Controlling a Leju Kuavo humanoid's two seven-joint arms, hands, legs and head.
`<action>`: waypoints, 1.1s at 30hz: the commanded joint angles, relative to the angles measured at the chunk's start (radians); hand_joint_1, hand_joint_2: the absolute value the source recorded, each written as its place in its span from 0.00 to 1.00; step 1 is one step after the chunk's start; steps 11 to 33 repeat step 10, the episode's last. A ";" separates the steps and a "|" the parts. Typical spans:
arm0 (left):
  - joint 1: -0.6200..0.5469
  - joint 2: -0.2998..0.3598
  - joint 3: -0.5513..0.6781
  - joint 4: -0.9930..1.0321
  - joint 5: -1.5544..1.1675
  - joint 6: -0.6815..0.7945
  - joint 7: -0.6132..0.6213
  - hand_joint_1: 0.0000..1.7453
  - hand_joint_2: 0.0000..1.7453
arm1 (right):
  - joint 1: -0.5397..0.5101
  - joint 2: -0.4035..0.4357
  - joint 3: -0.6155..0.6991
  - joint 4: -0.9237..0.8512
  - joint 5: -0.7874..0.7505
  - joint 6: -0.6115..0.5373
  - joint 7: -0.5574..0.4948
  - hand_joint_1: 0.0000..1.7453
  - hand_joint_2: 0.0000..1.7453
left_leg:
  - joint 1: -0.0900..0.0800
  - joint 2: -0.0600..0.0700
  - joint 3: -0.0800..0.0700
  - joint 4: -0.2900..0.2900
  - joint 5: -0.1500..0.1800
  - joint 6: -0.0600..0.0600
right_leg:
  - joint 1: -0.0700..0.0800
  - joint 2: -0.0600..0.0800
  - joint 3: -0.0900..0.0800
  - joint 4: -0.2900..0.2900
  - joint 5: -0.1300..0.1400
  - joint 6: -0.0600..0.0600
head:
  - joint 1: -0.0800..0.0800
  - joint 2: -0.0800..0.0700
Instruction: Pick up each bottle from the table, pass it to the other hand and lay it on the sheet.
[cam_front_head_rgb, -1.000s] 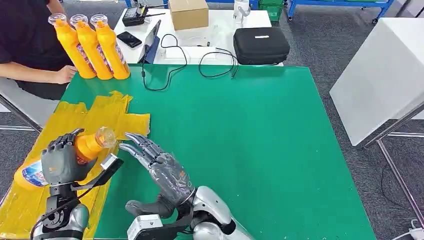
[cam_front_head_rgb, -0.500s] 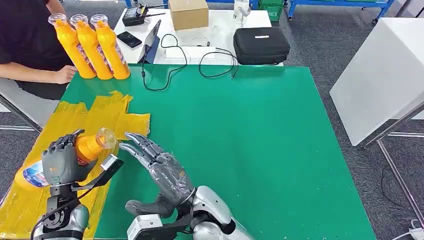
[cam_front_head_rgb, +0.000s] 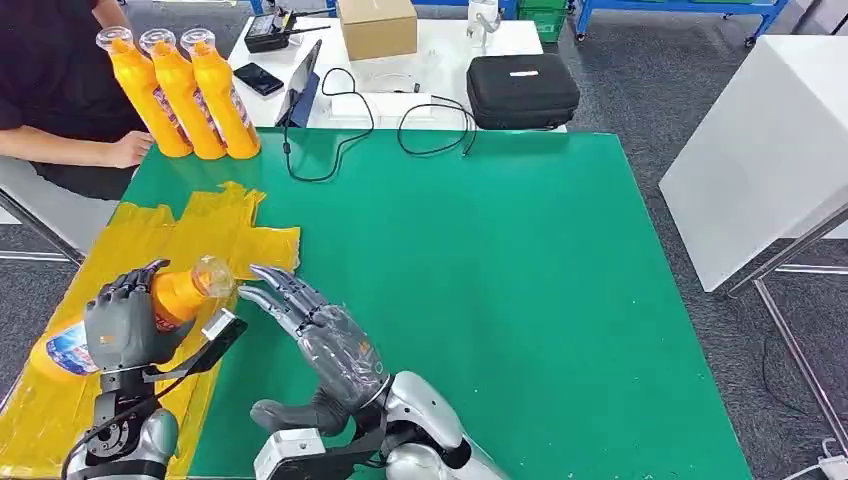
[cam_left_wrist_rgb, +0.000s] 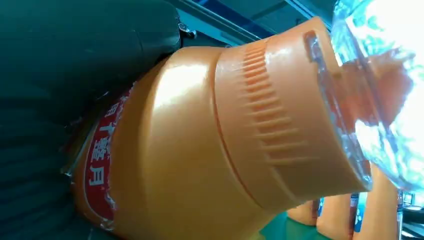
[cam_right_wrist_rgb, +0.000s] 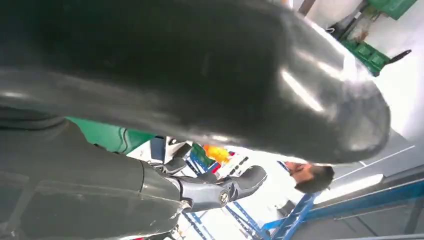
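Note:
My left hand (cam_front_head_rgb: 125, 322) grips an orange bottle (cam_front_head_rgb: 178, 291) with a clear cap (cam_front_head_rgb: 212, 273), held tilted above the yellow sheet (cam_front_head_rgb: 190, 235) at the table's near left. The wrist view shows the same bottle (cam_left_wrist_rgb: 200, 140) close up in my left hand (cam_left_wrist_rgb: 60, 90). My right hand (cam_front_head_rgb: 318, 335) is open beside it, fingers spread toward the cap and apart from it; the right wrist view shows that hand (cam_right_wrist_rgb: 150, 90) holding nothing. Three more orange bottles (cam_front_head_rgb: 185, 90) stand upright at the table's far left corner.
A person in black sits at the far left, one hand (cam_front_head_rgb: 130, 148) resting by the standing bottles. Black cables (cam_front_head_rgb: 340, 140) lie along the green table's (cam_front_head_rgb: 500, 280) far edge. Behind it a white table holds a black case (cam_front_head_rgb: 522, 90) and a cardboard box (cam_front_head_rgb: 377, 26).

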 joint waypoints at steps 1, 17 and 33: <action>-0.048 -0.020 -0.123 0.593 0.014 -0.166 -0.153 0.00 0.00 | -0.056 -0.044 0.026 0.032 -0.066 0.057 -0.034 0.00 0.00 | -0.001 0.001 0.004 -0.002 0.000 -0.001 | -0.001 0.000 0.004 -0.002 -0.001 0.000 | 0.000 0.000; -0.112 0.001 -0.153 0.739 0.046 -0.081 -0.165 0.00 0.00 | -0.057 -0.042 0.027 0.037 -0.066 0.059 -0.036 0.00 0.00 | -0.002 -0.003 0.008 -0.002 0.000 -0.001 | -0.002 -0.002 0.006 -0.001 -0.001 -0.001 | 0.001 0.000; -0.112 0.001 -0.153 0.739 0.046 -0.081 -0.165 0.00 0.00 | -0.057 -0.042 0.027 0.037 -0.066 0.059 -0.036 0.00 0.00 | -0.002 -0.003 0.008 -0.002 0.000 -0.001 | -0.002 -0.002 0.006 -0.001 -0.001 -0.001 | 0.001 0.000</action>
